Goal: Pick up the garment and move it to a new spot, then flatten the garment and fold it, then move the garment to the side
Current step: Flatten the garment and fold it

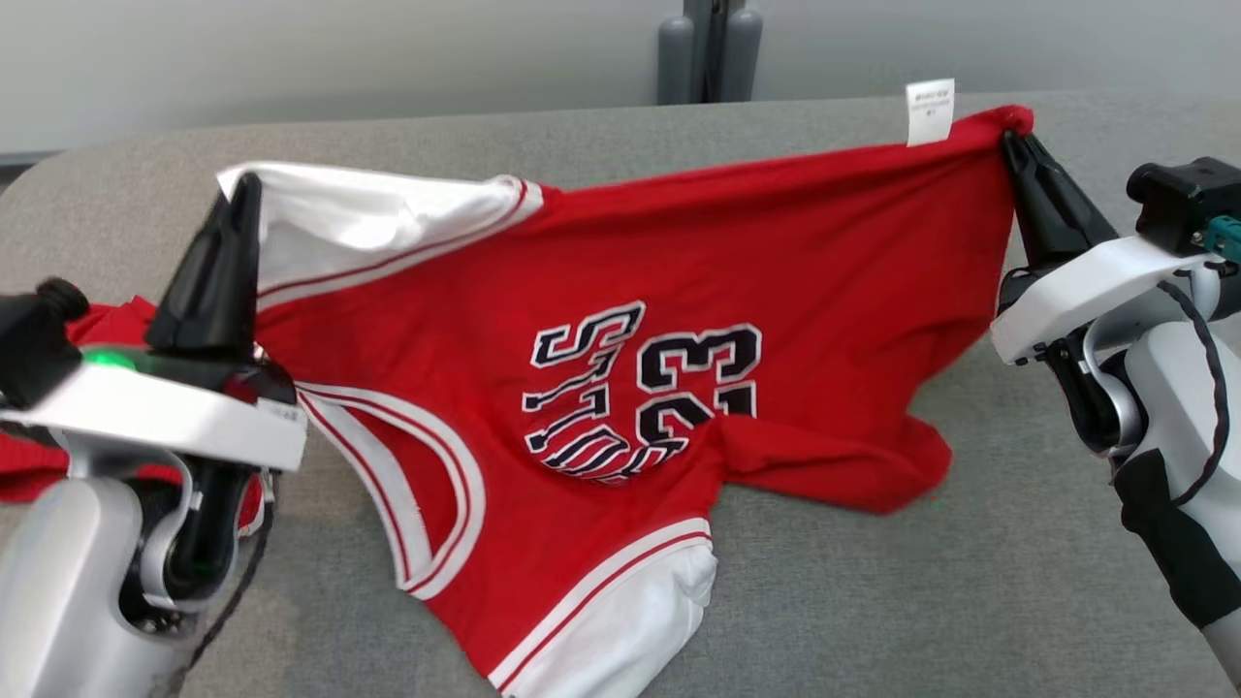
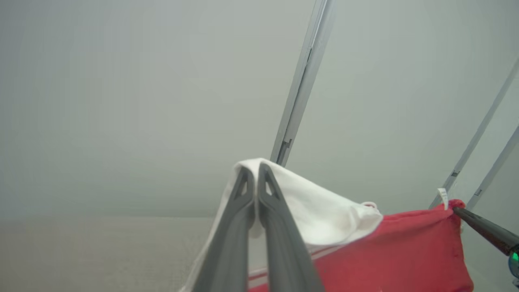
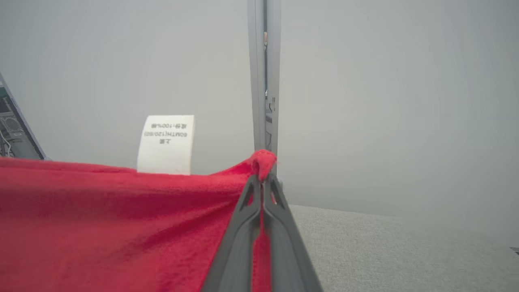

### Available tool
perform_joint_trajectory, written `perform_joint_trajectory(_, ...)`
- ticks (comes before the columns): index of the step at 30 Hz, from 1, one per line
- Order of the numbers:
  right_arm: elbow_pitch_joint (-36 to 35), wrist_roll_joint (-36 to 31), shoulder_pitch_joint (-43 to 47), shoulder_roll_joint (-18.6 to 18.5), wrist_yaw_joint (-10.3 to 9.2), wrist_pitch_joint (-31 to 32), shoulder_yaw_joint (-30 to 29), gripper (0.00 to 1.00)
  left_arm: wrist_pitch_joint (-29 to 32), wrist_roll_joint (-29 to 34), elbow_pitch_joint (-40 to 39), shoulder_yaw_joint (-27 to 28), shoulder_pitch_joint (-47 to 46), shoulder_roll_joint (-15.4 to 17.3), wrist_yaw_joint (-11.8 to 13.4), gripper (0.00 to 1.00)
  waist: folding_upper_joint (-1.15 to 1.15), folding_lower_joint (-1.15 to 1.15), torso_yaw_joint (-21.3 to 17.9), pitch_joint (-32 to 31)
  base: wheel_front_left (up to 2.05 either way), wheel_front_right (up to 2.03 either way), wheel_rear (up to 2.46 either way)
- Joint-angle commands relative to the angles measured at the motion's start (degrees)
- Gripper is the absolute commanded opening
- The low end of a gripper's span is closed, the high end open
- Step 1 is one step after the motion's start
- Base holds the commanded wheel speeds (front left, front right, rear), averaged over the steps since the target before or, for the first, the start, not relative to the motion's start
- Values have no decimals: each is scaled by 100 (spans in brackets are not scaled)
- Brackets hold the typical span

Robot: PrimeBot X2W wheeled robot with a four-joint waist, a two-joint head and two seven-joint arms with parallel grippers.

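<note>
**Two-gripper carry of a red knit jersey with white sleeves and dark outlined numerals (image 1: 620,271).** The left gripper (image 1: 242,189), fingers pressed together, pinches the edge of the far white sleeve (image 1: 368,218). The right gripper (image 1: 1015,141), likewise clamped, grips a red hem corner just beside the white rectangular care label (image 1: 930,111). The upper edge hangs taut between the two grips. The lower body, the near white sleeve (image 1: 630,620) and a crumpled red fold (image 1: 834,465) rest on the grey fabric-covered table (image 1: 1018,601).

Judged stage: relocation, with flattening and folding not yet done. For a clean lay-down, both arms should travel together at equal height, with the span tight but not overstretched. The trailing part should settle first and the held edge be drawn away from it, so that the crumpled fold opens rather than being trapped underneath. Each grip appears to hold little cloth, so a sudden tug could pull a corner free.
</note>
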Motion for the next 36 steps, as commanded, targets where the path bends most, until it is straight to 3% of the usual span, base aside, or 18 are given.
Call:
perform_joint_trajectory(1,-130,-104,75,-42,0,-15,-80,0,14,-26,-31,59,-173,49,-45,0,0,0,-98,-121,0,0,0)
perform_joint_trajectory(12,-1156,-479,61,-315,0,-12,-411,0,229,-161,-265,252,-1073,291,-257,0,0,0,-399,-644,0,0,0)
perform_joint_trajectory(19,-1441,-532,-234,-597,0,-11,-434,0,613,-221,-349,238,-1644,435,-288,0,0,0,-537,-971,0,0,0)
perform_joint_trajectory(27,-1105,-624,-687,-700,0,23,-299,0,1009,-154,156,-2,-2275,448,-336,0,0,0,-530,-843,0,0,0)
perform_joint_trajectory(36,-116,-617,-1785,-410,0,70,-198,0,879,503,1838,-526,-3950,140,-698,0,0,0,-423,24,0,0,0)
